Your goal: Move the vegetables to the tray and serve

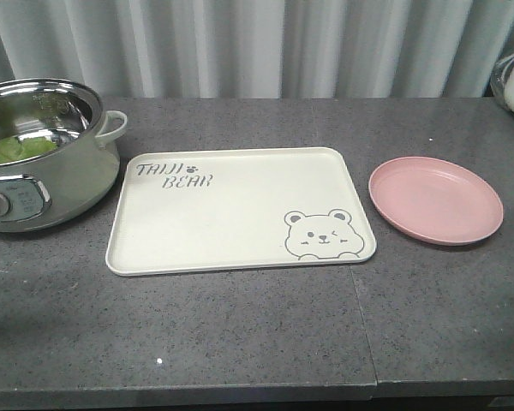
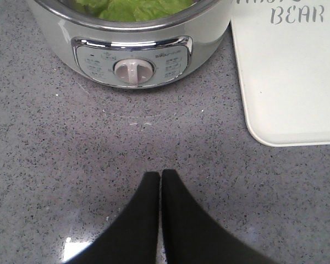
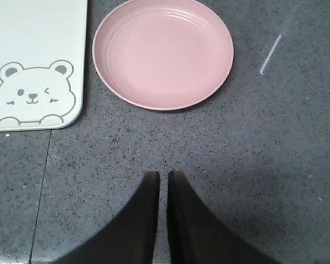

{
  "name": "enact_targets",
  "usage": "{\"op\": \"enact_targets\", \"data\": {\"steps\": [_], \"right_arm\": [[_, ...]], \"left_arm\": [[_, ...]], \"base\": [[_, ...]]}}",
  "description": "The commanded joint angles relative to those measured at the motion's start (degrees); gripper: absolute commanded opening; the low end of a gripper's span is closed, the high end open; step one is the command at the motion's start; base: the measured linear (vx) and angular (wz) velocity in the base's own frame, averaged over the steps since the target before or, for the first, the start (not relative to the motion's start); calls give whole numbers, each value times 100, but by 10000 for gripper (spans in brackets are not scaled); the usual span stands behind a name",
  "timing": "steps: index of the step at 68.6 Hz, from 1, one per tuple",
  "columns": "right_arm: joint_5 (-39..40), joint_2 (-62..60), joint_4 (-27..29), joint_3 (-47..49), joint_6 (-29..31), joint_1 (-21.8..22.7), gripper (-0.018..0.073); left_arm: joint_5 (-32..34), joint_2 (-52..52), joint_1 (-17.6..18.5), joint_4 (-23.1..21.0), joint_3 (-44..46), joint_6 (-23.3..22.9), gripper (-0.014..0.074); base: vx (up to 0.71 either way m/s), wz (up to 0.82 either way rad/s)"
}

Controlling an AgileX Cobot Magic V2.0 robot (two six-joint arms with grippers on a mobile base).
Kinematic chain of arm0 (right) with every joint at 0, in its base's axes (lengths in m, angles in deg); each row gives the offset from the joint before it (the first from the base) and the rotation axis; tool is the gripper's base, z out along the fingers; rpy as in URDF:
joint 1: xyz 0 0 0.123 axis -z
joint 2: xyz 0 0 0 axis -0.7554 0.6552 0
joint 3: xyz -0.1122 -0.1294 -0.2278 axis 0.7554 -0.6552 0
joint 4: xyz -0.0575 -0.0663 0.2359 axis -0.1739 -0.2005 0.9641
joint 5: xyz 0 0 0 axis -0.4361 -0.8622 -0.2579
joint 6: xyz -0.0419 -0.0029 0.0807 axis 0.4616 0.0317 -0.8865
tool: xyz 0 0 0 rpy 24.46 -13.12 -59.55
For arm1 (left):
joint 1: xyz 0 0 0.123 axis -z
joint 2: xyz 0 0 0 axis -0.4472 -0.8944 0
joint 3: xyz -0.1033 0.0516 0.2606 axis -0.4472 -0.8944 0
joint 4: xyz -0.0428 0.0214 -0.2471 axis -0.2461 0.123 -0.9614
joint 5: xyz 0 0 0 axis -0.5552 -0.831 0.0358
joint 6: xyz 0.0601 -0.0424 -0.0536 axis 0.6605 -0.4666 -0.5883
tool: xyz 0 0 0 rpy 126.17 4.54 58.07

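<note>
Hovering over the bench (image 1: 240,342), we have both jaws pressed together, empty — lettuce (image 2: 137,8) sits in the pot (image 1: 77,184), tray (image 1: 240,214) just beside it for a short carry.

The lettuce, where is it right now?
In the front view the lettuce lies inside the electric pot at the far left of the counter, just left of the cream tray. The left wrist view shows it at its top edge.

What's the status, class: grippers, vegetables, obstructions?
Left gripper shut, empty; right gripper shut, empty. Crinkled green lettuce leaves in pale green electric pot. Cream rectangular plastic tray bare, nothing blocking.
</note>
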Motion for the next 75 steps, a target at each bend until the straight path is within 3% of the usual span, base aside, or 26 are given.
{"op": "enact_targets", "data": {"steps": [1, 11, 21, 30, 34, 43, 58, 75], "right_arm": [[211, -51, -39, 177, 112, 44, 137], [223, -51, -39, 177, 112, 44, 315], [267, -51, -39, 177, 112, 44, 498], [271, -51, -39, 177, 112, 44, 578], [277, -51, -39, 177, 112, 44, 582], [272, -51, -39, 177, 112, 44, 582], [284, -51, -39, 177, 112, 44, 582], [284, -51, -39, 177, 112, 44, 582]], "left_arm": [[230, 83, -1, 0, 194, -20, 33], [180, 83, -1, 0, 194, 5, 195], [186, 83, -1, 0, 194, 5, 454], [252, 83, -1, 0, 194, 5, 659], [252, 83, -1, 0, 194, 5, 702], [263, 83, -1, 0, 194, 6, 722], [441, -14, -1, 31, 301, -25, 671], [47, -1205, -1, 182, 1782, -58, 601]], "base": [[0, 0], [0, 0], [0, 0], [0, 0], [0, 0], [0, 0], [0, 0], [0, 0]]}}
